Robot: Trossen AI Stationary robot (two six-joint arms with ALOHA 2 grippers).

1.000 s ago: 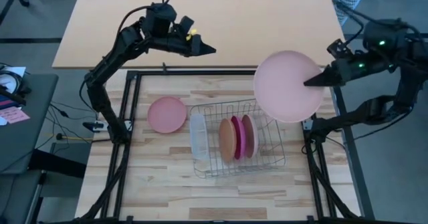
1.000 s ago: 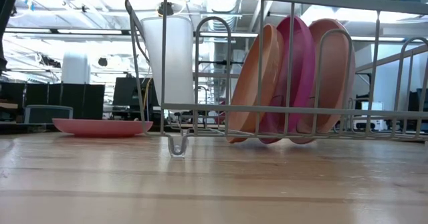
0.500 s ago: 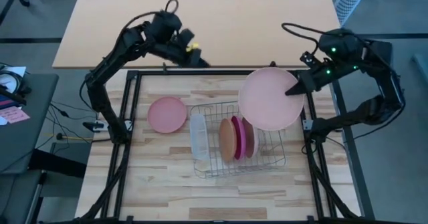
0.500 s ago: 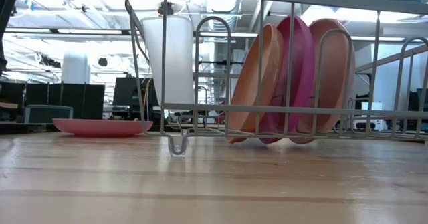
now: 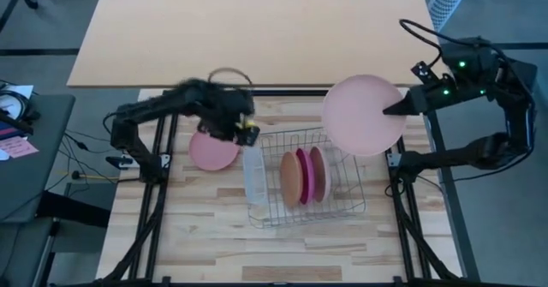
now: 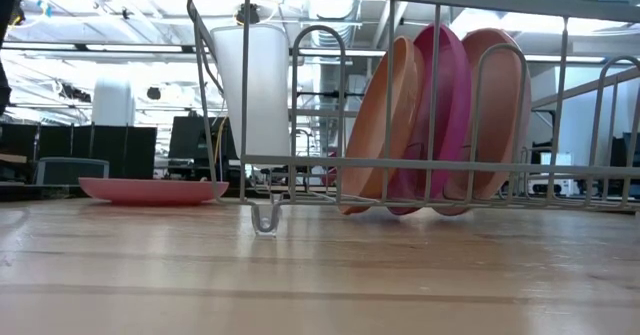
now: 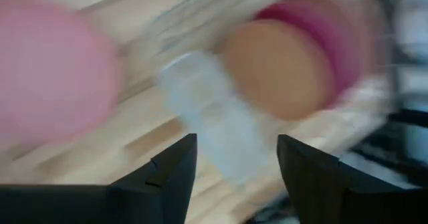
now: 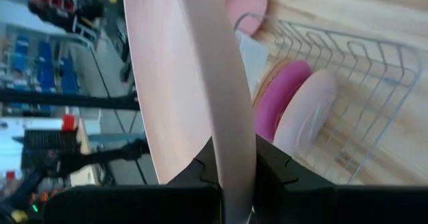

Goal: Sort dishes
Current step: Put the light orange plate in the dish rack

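My right gripper (image 5: 396, 110) is shut on a pale pink plate (image 5: 364, 116), held in the air over the far right corner of the silver wire rack (image 5: 342, 203). Three plates stand on edge in the rack: orange (image 5: 290, 178), magenta (image 5: 302, 174) and pale pink (image 5: 318, 173). Another pink plate (image 5: 212, 148) lies flat on the table left of the rack. My left gripper (image 5: 247, 133) hovers open above the gap between that plate and the rack's left end, pointing steeply down, with nothing between its fingers (image 7: 175, 174). My right gripper pinches the pale pink plate's rim (image 8: 235, 158) between its two fingers, at the plate's right edge. The fingers come slanting down from the table's right side. The plate is lifted clear of table and rack, tilted with one face showing to the high view.
A translucent white tray (image 5: 254, 174) stands on edge in the rack's left end, close under my left gripper. The black frame rails (image 5: 163, 141) run along the wooden worktop's left and right sides. Bare wood lies in front of the rack (image 6: 320, 275).
My left gripper has swung from above the table's far edge toward the near side and down, tipping from nearly level to steeply down, and now hangs by the flat pink plate and the rack's left end. My right gripper carried its plate leftward over the rack, then partly back right.
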